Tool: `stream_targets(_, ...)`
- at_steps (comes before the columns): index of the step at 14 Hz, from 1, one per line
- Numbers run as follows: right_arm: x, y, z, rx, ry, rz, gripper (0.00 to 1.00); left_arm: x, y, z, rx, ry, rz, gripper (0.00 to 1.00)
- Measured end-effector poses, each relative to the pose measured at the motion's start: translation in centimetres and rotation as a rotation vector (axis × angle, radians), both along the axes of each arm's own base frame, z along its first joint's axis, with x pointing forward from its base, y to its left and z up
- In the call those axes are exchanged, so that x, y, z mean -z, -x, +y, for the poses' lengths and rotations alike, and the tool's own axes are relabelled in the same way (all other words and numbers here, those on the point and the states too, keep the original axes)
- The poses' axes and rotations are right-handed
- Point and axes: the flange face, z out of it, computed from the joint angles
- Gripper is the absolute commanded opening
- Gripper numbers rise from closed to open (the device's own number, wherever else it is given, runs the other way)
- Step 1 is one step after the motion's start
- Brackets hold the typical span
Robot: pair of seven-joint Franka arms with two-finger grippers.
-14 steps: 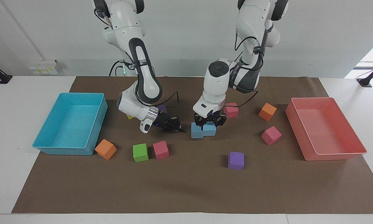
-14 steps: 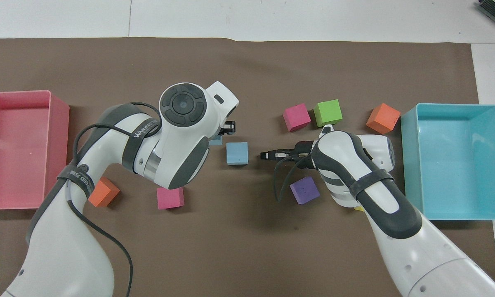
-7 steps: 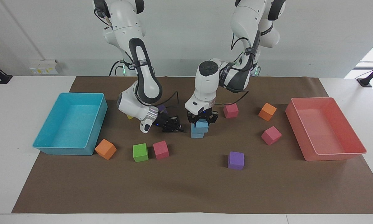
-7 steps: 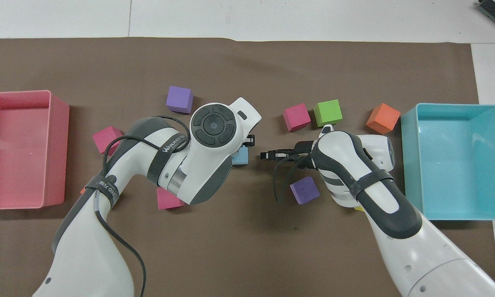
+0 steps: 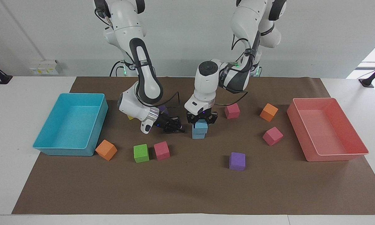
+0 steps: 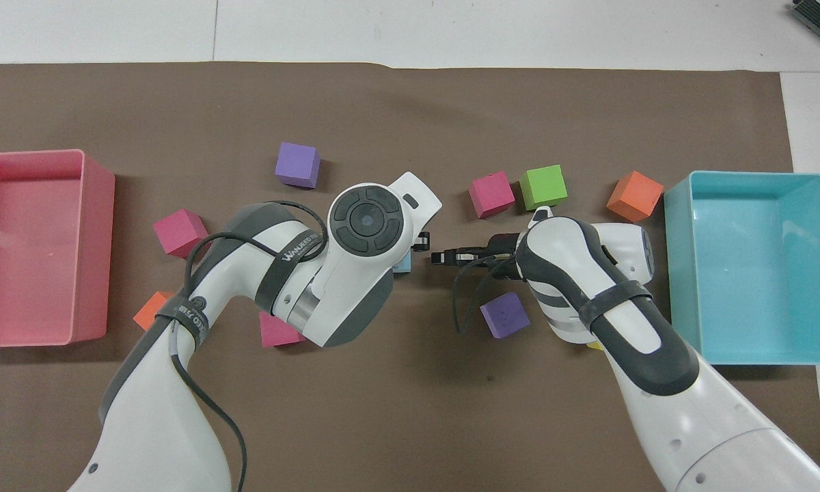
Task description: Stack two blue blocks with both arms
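Two light blue blocks stand stacked at the middle of the brown mat. The upper blue block [image 5: 201,126] rests on the lower blue block [image 5: 198,135], shifted a little toward the left arm's end. My left gripper [image 5: 202,122] comes straight down and is shut on the upper block. In the overhead view the left wrist covers the stack and only a sliver of blue block [image 6: 402,264] shows. My right gripper [image 5: 174,127] hangs low over the mat beside the stack, toward the right arm's end, apart from it; it also shows in the overhead view [image 6: 440,257].
A cyan tray [image 5: 97,129] stands at the right arm's end and a pink tray [image 5: 301,132] at the left arm's end. Loose cubes lie around: purple [image 5: 237,161], pink [image 5: 272,136], orange [image 5: 268,112], pink [image 5: 232,111], green [image 5: 141,153], pink [image 5: 161,150], orange [image 5: 106,149], purple, yellow.
My left gripper carried its blue block sideways from beside the other blue block to on top of it, then lowered slightly. The right arm has stayed still.
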Motion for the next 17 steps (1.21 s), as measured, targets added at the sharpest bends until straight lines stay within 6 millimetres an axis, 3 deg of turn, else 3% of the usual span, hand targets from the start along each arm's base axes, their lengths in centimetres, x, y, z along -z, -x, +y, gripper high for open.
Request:
stream_targets(15, 0.0, 0.0, 0.0, 0.0, 0.0, 0.0, 0.0, -0.01, 0.4, -0.56, -0.011, 0.006, -0.003, 0.37)
stream_targets(16, 0.0, 0.0, 0.0, 0.0, 0.0, 0.0, 0.0, -0.01, 0.39, -0.56, -0.012, 0.006, -0.003, 0.4)
stream_targets(17, 0.0, 0.0, 0.0, 0.0, 0.0, 0.0, 0.0, -0.01, 0.39, -0.55, -0.012, 0.006, -0.003, 0.49)
